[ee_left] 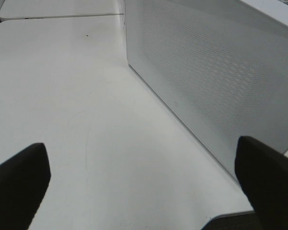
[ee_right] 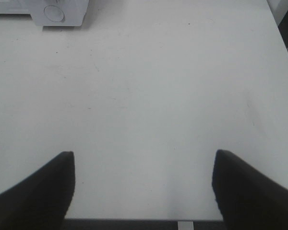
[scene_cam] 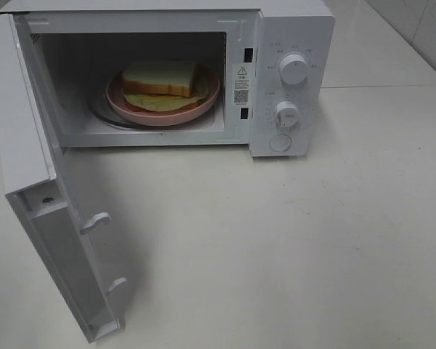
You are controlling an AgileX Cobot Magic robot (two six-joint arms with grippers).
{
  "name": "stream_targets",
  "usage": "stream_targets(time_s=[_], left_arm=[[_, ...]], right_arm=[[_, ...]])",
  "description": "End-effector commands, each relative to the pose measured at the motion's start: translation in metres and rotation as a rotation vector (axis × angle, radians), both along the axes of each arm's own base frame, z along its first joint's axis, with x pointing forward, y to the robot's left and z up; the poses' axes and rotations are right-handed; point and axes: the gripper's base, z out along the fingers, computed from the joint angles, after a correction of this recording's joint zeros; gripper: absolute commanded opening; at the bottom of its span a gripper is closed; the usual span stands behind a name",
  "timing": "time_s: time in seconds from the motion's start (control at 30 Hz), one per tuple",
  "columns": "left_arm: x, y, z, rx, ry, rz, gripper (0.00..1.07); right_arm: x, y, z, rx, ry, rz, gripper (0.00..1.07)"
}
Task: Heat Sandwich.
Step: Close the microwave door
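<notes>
Sandwich (scene_cam: 162, 78): inside the microwave (scene_cam: 294, 29), on a pink plate (scene_cam: 203, 105), toward the plate's back half; pale filling shows in front of the bread.
Plate: sits on the turntable (scene_cam: 102, 116) in the cavity.
Door (scene_cam: 54, 240): swung wide open to the left, two latch hooks showing on its inner face.
Left gripper (ee_left: 140, 158): jaws spread wide, nothing between them, above the table (ee_left: 62, 96) near the door's perforated panel.
Right gripper (ee_right: 143, 163): jaws wide apart, holding nothing, over the table, well apart from the microwave's front corner.
Knobs (scene_cam: 294, 69): two white dials, right of the cavity.
</notes>
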Motion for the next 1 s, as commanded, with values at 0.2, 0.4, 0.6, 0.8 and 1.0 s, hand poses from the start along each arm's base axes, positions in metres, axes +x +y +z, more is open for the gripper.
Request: stream_targets(time_s=[0.2,0.4,0.6,0.8,1.0], left_arm=[[-0.003,0.000,-0.001,-0.003,-0.025,0.000,1.01],[-0.003,0.000,-0.001,-0.003,-0.025,0.000,1.01],[-0.003,0.000,-0.001,-0.003,-0.025,0.000,1.01],[-0.003,0.000,0.000,-0.003,-0.023,-0.001,1.01],[-0.003,0.000,0.000,-0.003,-0.022,0.000,1.01]], right_arm=[[-0.001,0.000,0.000,0.002,-0.014,-0.011,0.76],[-0.003,0.000,0.000,0.004,-0.028,-0.011,0.76],[-0.021,-0.002,0.000,0.018,-0.149,-0.011,0.76],[-0.024,-0.003,0.000,0.023,-0.173,-0.012,0.76],[-0.025,-0.002,0.000,0.033,-0.173,-0.013,0.76]])
